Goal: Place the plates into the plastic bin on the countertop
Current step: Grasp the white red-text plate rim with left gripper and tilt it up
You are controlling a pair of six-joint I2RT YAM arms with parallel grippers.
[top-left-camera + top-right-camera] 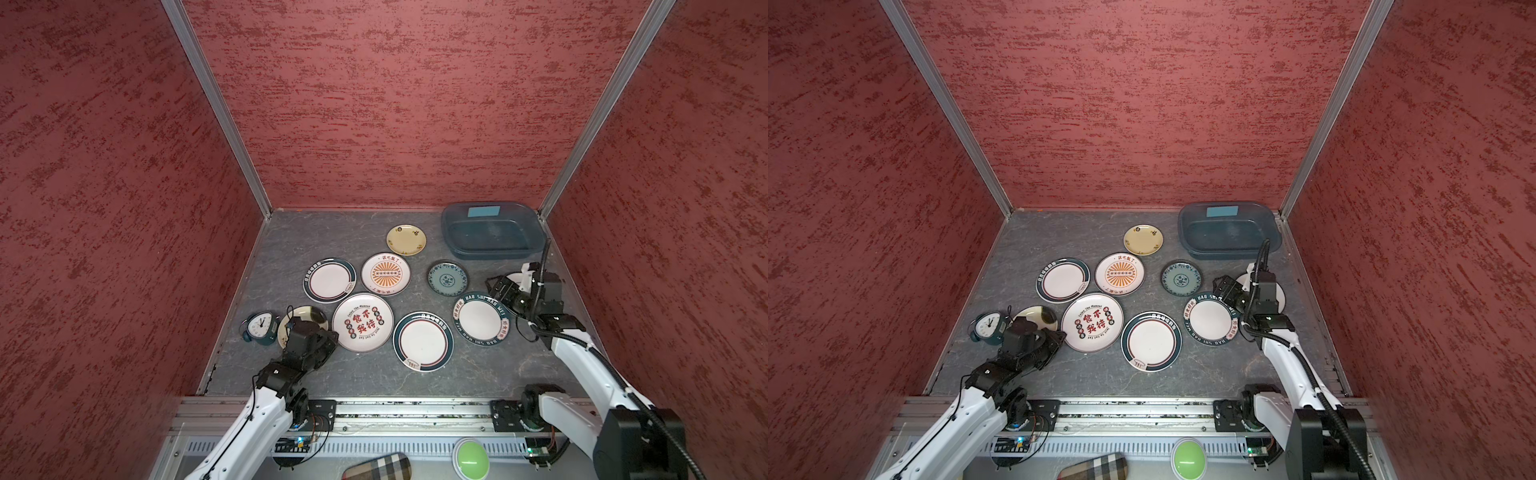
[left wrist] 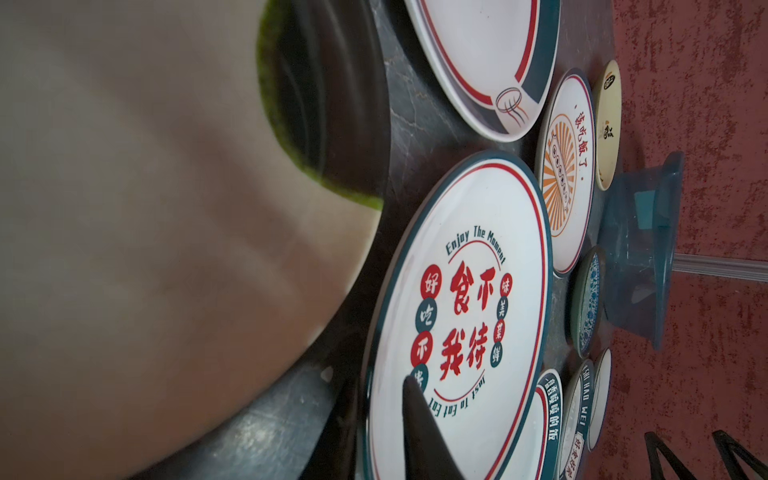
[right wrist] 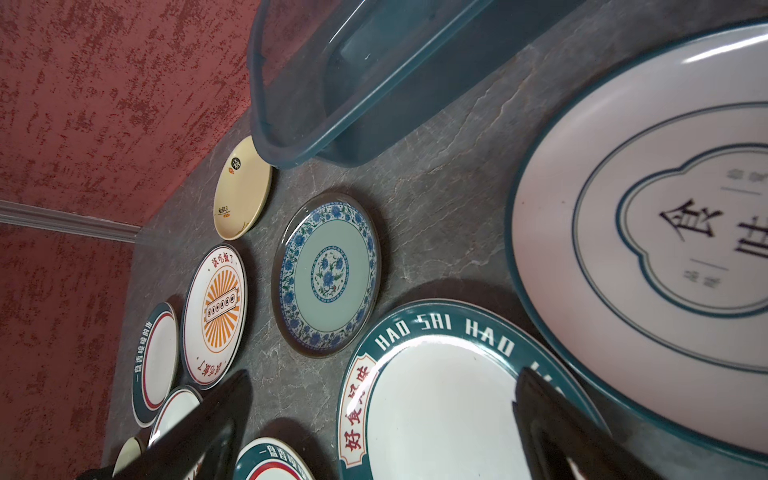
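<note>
Several plates lie flat on the dark grey countertop (image 1: 365, 380). My left gripper (image 1: 334, 334) (image 2: 370, 376) is shut on the near-left rim of the red-character plate (image 1: 363, 322) (image 2: 457, 316), one finger on top and one under the edge. My right gripper (image 1: 498, 286) (image 3: 374, 419) hangs open over the teal-rimmed "HAO SHI HAO WEI" plate (image 1: 478, 318) (image 3: 440, 395). A quatrefoil plate (image 3: 648, 216) lies mostly hidden under the right arm in both top views. The plastic bin (image 1: 492, 232) (image 1: 1225, 232) stands empty at the back right corner.
A teal alarm clock (image 1: 259, 327) stands at the left edge beside a cream and dark plate (image 1: 305, 314) under my left wrist. Cream-yellow (image 1: 406, 240), sunburst (image 1: 385, 274), small teal patterned (image 1: 447, 278) and two teal-rimmed plates (image 1: 329, 280) (image 1: 423, 340) lie between. Red walls close three sides.
</note>
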